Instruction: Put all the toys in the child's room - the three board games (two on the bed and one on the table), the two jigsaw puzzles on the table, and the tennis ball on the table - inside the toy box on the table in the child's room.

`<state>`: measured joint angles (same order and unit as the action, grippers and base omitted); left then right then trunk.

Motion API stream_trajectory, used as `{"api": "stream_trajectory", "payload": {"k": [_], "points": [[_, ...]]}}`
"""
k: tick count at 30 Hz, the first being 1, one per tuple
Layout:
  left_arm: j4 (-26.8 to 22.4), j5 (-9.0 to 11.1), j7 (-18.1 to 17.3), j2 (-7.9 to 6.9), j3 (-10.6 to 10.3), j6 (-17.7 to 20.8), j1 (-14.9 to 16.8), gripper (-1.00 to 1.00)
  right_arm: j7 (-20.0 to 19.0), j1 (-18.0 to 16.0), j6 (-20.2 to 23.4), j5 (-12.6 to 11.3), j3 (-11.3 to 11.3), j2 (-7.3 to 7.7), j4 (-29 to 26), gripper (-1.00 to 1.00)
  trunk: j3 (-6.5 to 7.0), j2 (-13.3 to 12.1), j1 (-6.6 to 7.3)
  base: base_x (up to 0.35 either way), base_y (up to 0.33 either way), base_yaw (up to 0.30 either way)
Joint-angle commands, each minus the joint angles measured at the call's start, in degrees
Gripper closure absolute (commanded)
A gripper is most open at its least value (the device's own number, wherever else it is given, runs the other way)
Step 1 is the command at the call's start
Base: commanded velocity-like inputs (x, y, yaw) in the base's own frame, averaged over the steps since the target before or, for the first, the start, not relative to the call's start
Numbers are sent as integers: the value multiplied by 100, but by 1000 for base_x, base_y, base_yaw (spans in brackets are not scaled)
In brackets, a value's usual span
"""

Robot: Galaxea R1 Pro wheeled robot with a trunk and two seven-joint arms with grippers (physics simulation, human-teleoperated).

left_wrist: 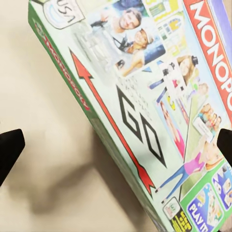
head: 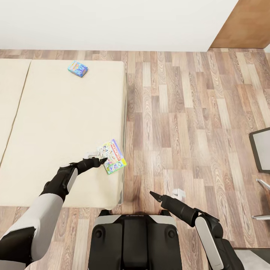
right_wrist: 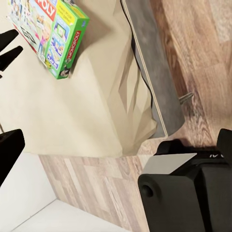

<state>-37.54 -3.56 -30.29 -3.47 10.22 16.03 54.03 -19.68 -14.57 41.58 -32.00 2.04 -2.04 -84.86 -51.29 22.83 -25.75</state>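
Reaching for white-green board game (head: 112, 156) at bed (head: 56, 123) edge | left gripper (head: 100, 161) spread wide, holding nothing | risk: fingertip nudge slides box off mattress onto floor (head: 187, 123)

The white-green board game (left_wrist: 159, 111) lying on the bed (head: 56, 123) reads "MONOPO", cut off, in white on its red banner. "GO" stands in black beside a long red arrow, "USA" near one corner, "PLAY IT" on a blue patch, and "MONOPOLY" runs along its green side (right_wrist: 72, 41). The small blue box (head: 78, 68) farther off is too small to read.
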Motion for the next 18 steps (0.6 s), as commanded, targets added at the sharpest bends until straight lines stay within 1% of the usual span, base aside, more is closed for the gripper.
{"api": "stream_trajectory", "payload": {"k": [1,6,18], "points": [[-8,-36,9,3,29,26,2,-100,-23,-2,35,-4,16,-5,3,-100,-6,9,-3,0,0,0],[-8,-35,210,-14,31,-16,2,-100,-23,-2,28,0,16,-6,57,-100,-6,9,-3,0,0,0],[-8,-37,540,-30,33,-38,2,-100,-20,-2,26,1,7,-7,83,-100,-6,9,-3,0,0,0]]}}
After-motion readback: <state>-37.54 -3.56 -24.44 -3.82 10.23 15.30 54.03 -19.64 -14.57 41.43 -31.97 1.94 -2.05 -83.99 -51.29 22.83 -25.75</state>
